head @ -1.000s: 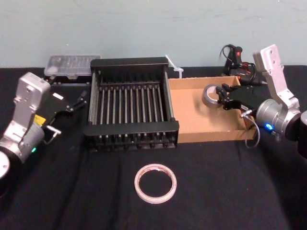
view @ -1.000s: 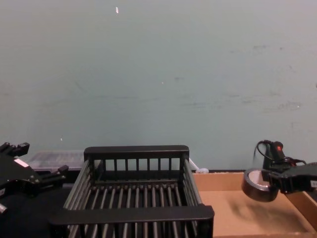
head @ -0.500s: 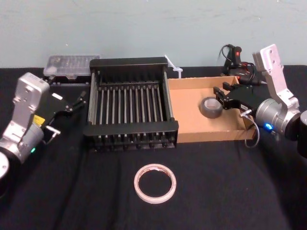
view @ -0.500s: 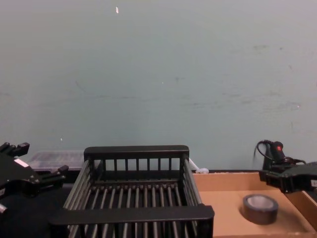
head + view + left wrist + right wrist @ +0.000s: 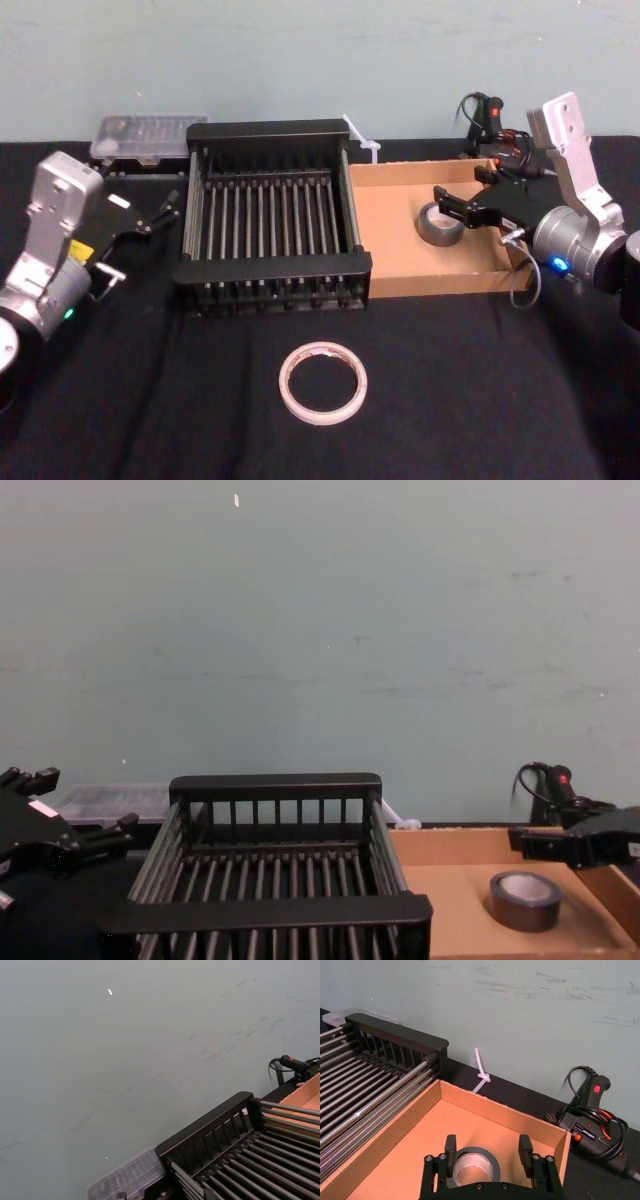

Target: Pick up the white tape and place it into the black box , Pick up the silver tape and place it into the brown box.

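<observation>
Silver tape [image 5: 439,223] was up in the right gripper [image 5: 463,205] a second ago; now it lies flat on the floor of the brown box [image 5: 390,250], and the gripper hangs above it with fingers wide apart, let go.

From the head, the white tape [image 5: 323,382] waits on the near table, the black box [image 5: 272,135] has nothing in it, and the left gripper [image 5: 160,212] is parked at far left with fingers apart.

From the chest, the silver tape [image 5: 524,900] sits low at the right.

From the right wrist, both fingers [image 5: 451,1147] stand clear of the roll.
</observation>
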Robot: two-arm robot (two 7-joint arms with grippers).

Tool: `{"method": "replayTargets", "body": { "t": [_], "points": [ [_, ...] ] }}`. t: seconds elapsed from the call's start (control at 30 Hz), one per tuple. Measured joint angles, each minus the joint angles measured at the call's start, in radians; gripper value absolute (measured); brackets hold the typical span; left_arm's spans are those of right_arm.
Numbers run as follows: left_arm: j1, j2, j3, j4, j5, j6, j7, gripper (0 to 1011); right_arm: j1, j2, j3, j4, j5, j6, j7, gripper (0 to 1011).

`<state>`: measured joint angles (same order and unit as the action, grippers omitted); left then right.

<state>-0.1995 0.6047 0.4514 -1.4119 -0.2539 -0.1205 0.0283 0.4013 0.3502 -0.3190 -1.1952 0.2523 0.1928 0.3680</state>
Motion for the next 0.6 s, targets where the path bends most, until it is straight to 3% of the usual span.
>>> {"method": "replayTargets", "body": {
  "t": [0.2,0.3,0.6],
  "points": [
    [0.000,0.000,0.000,0.000,0.000,0.000,0.000,1001,0.000,0.000,0.000,0.000,0.000,0.000,0.000,946],
    [0.000,0.000,0.000,0.000,0.000,0.000,0.000,1001,0.000,0.000,0.000,-0.001,0.000,0.000,0.000,991],
    [0.000,0.000,0.000,0.000,0.000,0.000,0.000,1001,-0.013,0.003,0.005,-0.021,0.005,0.003,0.003,1002]
  ]
}}
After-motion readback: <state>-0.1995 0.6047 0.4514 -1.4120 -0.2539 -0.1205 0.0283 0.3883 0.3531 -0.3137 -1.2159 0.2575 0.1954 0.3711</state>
